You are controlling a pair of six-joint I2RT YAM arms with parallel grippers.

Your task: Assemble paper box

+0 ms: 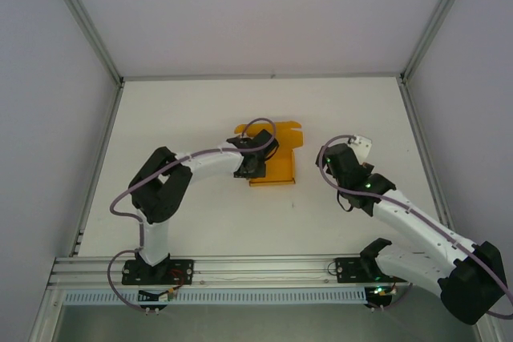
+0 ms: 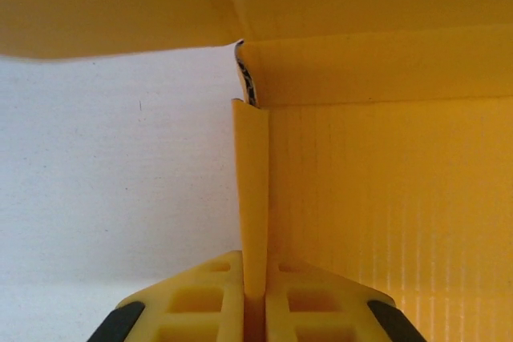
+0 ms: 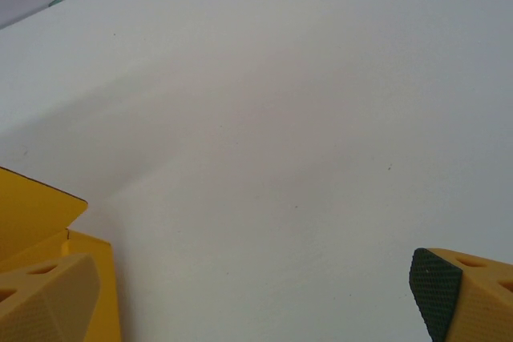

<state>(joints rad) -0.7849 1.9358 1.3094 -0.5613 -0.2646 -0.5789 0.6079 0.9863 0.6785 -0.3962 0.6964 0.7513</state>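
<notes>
- The paper box [image 1: 276,167] is lying on the white table [image 1: 200,214], near the middle, between the two arms. It is showing as orange-yellow card that is only partly folded up.
- From above, one flat part of the card is spreading toward the far side. A panel nearer the arms is ending in a straight edge.
- The left arm [image 1: 164,182] is reaching in from the left, and the left gripper [image 1: 253,159] is sitting over the left side of the card.
- In the left wrist view, its two yellow fingers [image 2: 210,298] are pressing almost together. They are pinching a thin upright flap [image 2: 255,198] of the card edge-on between them.
- To the right of that flap, a broad ribbed panel of the box is filling the view. Another sheet of card is hanging across the top.
- The right arm [image 1: 417,226] is bending in from the right. The right gripper [image 1: 362,146] is hovering just right of the box, apart from it.
- In the right wrist view, its fingers [image 3: 461,298] are standing wide apart with bare table between them, and they are gripping nothing.
- A corner of the card is showing at the left edge of that view, just beside the left-hand finger. I cannot tell whether the two are touching.
</notes>
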